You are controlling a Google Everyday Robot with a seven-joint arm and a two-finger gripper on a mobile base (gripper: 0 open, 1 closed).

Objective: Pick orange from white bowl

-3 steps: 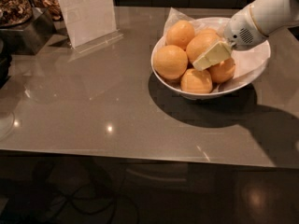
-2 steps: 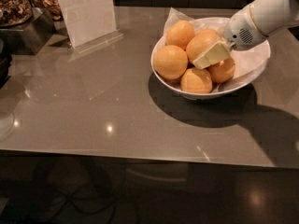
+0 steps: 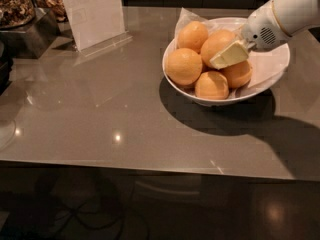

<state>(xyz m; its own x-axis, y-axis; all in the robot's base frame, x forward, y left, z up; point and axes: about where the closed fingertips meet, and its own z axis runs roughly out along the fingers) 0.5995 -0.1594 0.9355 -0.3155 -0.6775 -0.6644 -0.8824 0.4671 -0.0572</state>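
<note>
Your gripper (image 3: 227, 55) is over the white bowl (image 3: 200, 98), coming in from the right on the white arm (image 3: 295, 9). Its cream-coloured tip lies against the lower right side of the orange (image 3: 215, 41). From this view you can't tell whether the gripper is open or closed on it; only its near side shows.

The orange sits in the middle of the bowl, toward the back. It's packed in with four other oranges:
- one (image 3: 192, 34) behind it to the left
- a big round one (image 3: 184, 66) at the left rim
- one (image 3: 212, 85) at the front
- a smaller one (image 3: 239, 74) to the right, just under the gripper

All of them touch their neighbours. The crinkled white paper (image 3: 265, 64) lines the bowl and is bare on the right side, under the arm.

The bowl stands on the glossy grey table (image 3: 100, 114), toward the far right, and throws a dark shadow to the front and right. A white card in a clear stand (image 3: 92, 14) is at the far left of the table, well apart from the bowl. Beyond that, in the top-left corner, there's a container of dark brown pieces (image 3: 15, 6).
</note>
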